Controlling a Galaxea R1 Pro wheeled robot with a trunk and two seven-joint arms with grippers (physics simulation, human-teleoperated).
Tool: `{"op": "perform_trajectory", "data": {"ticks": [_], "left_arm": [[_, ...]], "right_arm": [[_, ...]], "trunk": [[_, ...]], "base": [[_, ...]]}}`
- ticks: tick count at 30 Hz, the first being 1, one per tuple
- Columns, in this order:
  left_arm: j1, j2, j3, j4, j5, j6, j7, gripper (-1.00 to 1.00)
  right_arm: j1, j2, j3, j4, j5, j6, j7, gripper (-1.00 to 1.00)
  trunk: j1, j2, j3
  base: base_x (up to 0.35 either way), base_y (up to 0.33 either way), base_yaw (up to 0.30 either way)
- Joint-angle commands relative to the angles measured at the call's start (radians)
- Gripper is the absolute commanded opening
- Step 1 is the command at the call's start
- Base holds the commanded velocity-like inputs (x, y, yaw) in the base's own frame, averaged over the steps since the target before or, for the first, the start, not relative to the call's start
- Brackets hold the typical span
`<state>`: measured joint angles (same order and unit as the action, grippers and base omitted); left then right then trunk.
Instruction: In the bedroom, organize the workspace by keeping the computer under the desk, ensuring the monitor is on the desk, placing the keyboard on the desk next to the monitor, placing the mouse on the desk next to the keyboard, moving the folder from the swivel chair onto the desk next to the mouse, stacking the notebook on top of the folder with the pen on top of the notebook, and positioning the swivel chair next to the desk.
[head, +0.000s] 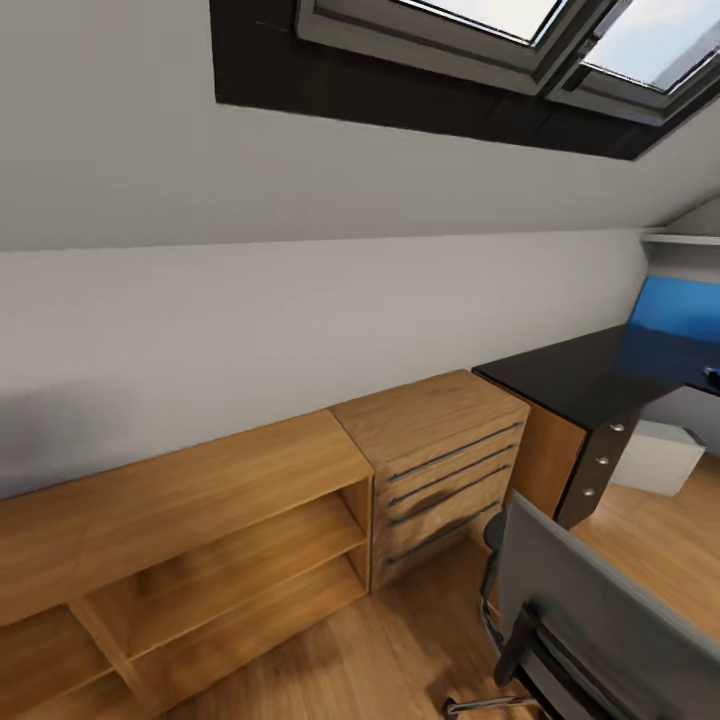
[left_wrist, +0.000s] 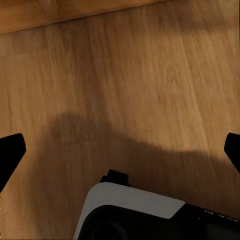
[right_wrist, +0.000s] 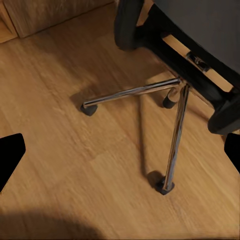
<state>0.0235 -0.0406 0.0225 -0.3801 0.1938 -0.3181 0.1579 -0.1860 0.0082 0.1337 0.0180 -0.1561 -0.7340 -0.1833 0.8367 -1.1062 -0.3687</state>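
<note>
- Robot is on its way; the chair (head: 590, 610) is close in front, the black table (head: 580, 375) beyond it to the right, a white box, prob. the computer (head: 660, 455), under the table.
- Left pincer (left_wrist: 120, 150) and right pincer (right_wrist: 120, 155) both spread wide, holding nothing, over the floor (left_wrist: 150, 75).
- Wood shelf (head: 200, 540) and drawers (head: 445, 460) stand left of the table.
- Judged: most steps remain; folder, keyboard etc. can't be seen.

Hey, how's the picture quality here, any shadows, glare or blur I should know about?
Head view: soft and tilted, daylight from the skylights, blue reflection on the glossy desk. Left wrist view: a broad soft shadow on the floor. Right wrist view: soft shadows under the swivel chair legs.
</note>
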Motion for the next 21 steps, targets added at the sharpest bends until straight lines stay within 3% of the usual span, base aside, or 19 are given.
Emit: {"op": "perform_trajectory", "data": {"ticks": [1, 13, 21], "left_arm": [[0.000, -0.001, 0.002, -0.002, 0.003, -0.001, 0.000, 1.00], [0.001, 0.000, 0.002, -0.001, 0.003, -0.001, 0.000, 1.00], [0.000, -0.001, 0.002, -0.002, 0.003, -0.001, 0.000, 1.00]], "right_arm": [[-0.001, 0.001, 0.009, 0.002, -0.008, -0.004, -0.002, 1.00], [-0.001, 0.001, 0.009, 0.002, -0.009, -0.004, -0.002, 1.00], [-0.001, 0.001, 0.009, 0.002, -0.009, -0.004, -0.002, 1.00]], "trunk": [[0.000, -0.001, -0.001], [0.000, -0.001, -0.001], [0.000, -0.001, -0.001]], "base": [[0.129, 0.264, -0.296], [0.029, 0.309, -0.296], [-0.073, 0.317, -0.296]]}}
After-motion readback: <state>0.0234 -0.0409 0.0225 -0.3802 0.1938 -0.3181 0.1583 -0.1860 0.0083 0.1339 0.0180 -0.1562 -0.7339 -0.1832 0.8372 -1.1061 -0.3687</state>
